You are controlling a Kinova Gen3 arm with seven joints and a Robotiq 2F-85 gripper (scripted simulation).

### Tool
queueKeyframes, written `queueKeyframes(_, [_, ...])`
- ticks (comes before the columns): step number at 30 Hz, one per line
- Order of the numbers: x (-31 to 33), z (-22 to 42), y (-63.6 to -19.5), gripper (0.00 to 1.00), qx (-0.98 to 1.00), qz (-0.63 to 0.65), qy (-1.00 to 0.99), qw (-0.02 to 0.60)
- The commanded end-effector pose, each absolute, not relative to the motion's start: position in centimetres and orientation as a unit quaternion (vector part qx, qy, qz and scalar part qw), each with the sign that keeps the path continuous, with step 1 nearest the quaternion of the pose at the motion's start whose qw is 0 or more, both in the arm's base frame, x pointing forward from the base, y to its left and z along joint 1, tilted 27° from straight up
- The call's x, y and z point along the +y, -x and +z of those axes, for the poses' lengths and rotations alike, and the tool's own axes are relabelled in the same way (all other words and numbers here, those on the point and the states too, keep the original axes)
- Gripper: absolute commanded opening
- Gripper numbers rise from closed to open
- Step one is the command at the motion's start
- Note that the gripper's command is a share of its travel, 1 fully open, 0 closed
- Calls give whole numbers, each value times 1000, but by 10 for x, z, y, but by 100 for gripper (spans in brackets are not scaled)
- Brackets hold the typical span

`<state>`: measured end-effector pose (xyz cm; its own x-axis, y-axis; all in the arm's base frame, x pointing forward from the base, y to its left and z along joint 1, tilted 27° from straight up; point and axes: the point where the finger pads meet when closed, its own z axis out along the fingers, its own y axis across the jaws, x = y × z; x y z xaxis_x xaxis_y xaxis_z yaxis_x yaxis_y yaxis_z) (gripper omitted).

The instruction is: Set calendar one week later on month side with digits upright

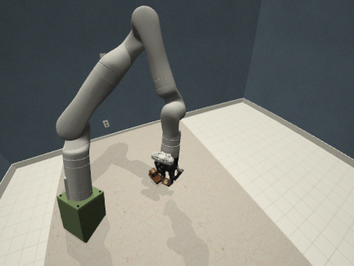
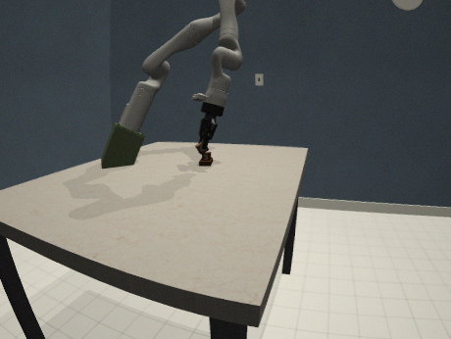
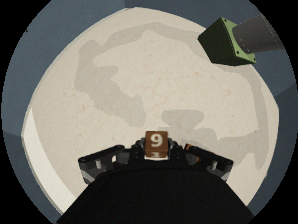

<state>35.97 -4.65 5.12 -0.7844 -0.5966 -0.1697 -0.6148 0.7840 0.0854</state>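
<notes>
My gripper (image 1: 166, 181) (image 3: 156, 143) is shut on a brown wooden cube (image 1: 165, 181) (image 3: 156, 141). In the wrist view this cube shows a white 9, upright in the picture, and part of another pale digit on the face below it. The small brown tray (image 1: 155, 177) (image 2: 206, 163) is on the table, right beside the held cube in the top view. The other cube (image 1: 153, 171) (image 2: 206, 157) is in the tray, at one end; its digit is too small to read. An orange-brown piece shows behind a finger in the wrist view; I cannot tell which part it is.
The arm's green base block (image 1: 81, 214) (image 2: 123, 147) (image 3: 220, 45) stands on the pale table (image 1: 135, 238) (image 2: 196, 235) (image 3: 165, 75), well away from the tray. Shadows of the arm cross the table top. The table's edges are away from the tray.
</notes>
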Motion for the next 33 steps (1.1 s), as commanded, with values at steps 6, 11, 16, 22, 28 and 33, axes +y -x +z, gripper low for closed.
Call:
queueKeyframes(6, [-54, 54, -357, 28, 945, 67, 311, 80])
queueKeyframes(11, [-55, 54, -357, 28, 945, 67, 311, 80])
queueKeyframes(16, [-54, 54, -357, 28, 944, 68, 311, 81])
queueKeyframes(22, [-54, 53, -357, 28, 944, 71, 311, 84])
queueKeyframes(28, [-53, 51, -357, 28, 943, 77, 311, 93])
queueKeyframes(33, [-52, 50, -357, 28, 942, 81, 311, 100])
